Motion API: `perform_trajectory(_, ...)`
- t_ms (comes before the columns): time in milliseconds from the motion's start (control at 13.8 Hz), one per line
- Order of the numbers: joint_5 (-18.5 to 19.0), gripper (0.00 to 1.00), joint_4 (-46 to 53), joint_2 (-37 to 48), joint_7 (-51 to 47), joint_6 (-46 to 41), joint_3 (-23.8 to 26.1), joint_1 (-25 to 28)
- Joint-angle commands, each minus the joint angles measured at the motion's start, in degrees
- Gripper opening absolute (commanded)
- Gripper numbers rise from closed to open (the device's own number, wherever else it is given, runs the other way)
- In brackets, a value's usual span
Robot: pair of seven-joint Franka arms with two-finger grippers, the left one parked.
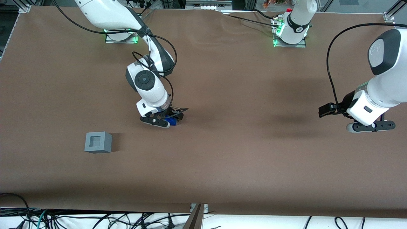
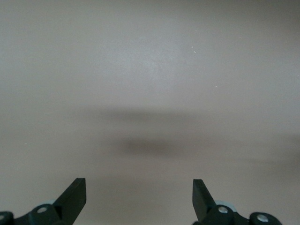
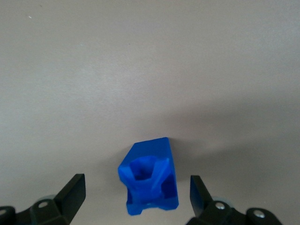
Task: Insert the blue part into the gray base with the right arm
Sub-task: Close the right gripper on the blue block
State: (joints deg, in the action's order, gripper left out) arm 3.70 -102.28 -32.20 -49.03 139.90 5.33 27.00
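The blue part (image 3: 150, 176) lies on the brown table below my two black fingers (image 3: 72, 190). My right arm's gripper (image 3: 136, 192) is open above it and touches nothing. In the front view the gripper (image 1: 168, 120) hangs low over the table with the blue part (image 1: 171, 121) showing just under it. The gray base (image 1: 98, 142) stands on the table nearer to the front camera and farther toward the working arm's end, its square recess facing up.
The brown table (image 1: 222, 159) spreads widely around both things. Cables (image 1: 95, 219) lie along the table's front edge. The working arm's mount (image 1: 120, 35) sits at the table's back edge.
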Motion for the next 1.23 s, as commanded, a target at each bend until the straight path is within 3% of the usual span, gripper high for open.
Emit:
perform_trajectory(0,1.49,0.99,-1.78,0.47,-1.15,1.43,-0.49,0.34)
perform_trajectory(218,3.77,0.93,-2.66,0.3,-1.15,2.13,-0.49,0.78)
perform_trajectory(508,3.95,0.81,-2.66,-0.49,-1.15,2.74,-0.49,1.31)
perform_trajectory(1017,5.62,0.47,-2.23,-0.58,0.16,2.48,-0.67,0.87)
perform_trajectory(1162,5.62,0.46,-1.79,0.21,3.05,1.78,-1.72,0.69)
